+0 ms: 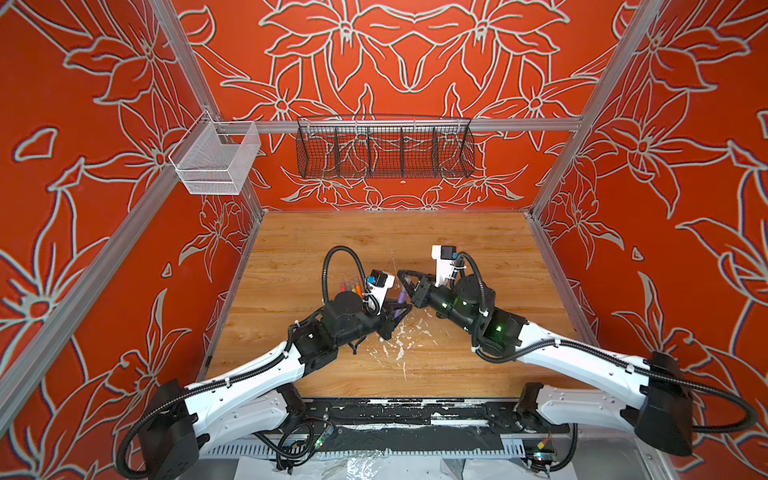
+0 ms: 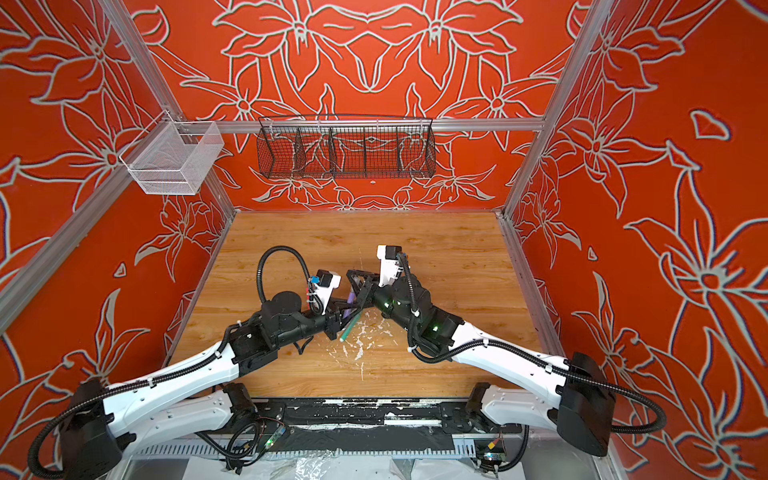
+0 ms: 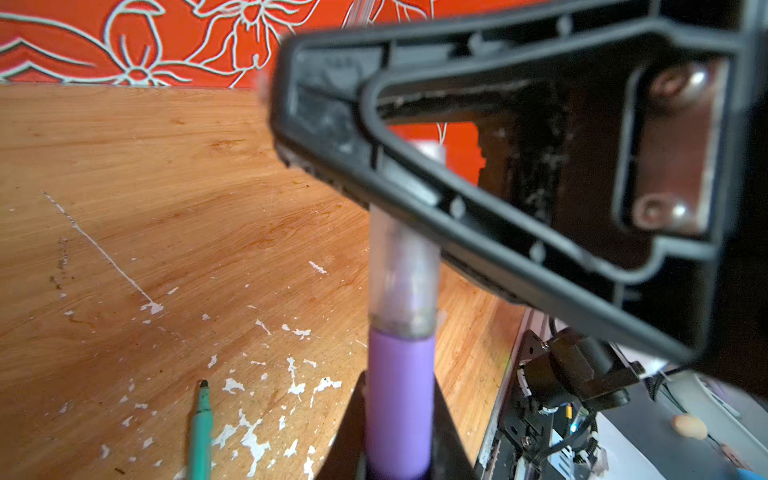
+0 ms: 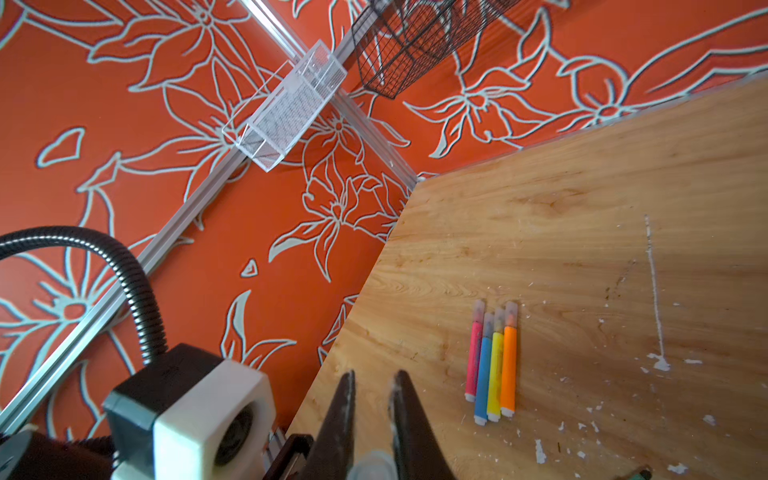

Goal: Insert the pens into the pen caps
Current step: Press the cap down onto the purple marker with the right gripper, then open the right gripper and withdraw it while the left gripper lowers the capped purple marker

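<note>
Top views both show the two arms reaching in from the near edge and meeting over the middle of the desk (image 1: 457,249), elbows out, wrists bent toward each other. The left gripper (image 1: 397,311) points nearly level and away from the base, clamped tight on the lower body of the purple pen (image 1: 402,296), which stands at a tilt off the desk. The right gripper (image 1: 401,275) comes in from the opposite side, above it, and is closed on the cap (image 3: 403,270). In the right wrist view the cap (image 4: 372,464) sits deep between the fingers (image 4: 345,415), not at their tips.

In the left wrist view the clear cap covers the pen's tip end and its rim meets the purple body (image 3: 399,395). A faint purple shows through the plastic.

The green pen (image 3: 200,428) lies flat on the desk near the left gripper (bare dark tip, no cap on it), among white flecks (image 3: 297,384) of debris.

Four pens (image 4: 492,361) lie side by side, touching, farther back on the left: pink, blue, yellow, orange. Each has a clear cap on its far end.
</note>
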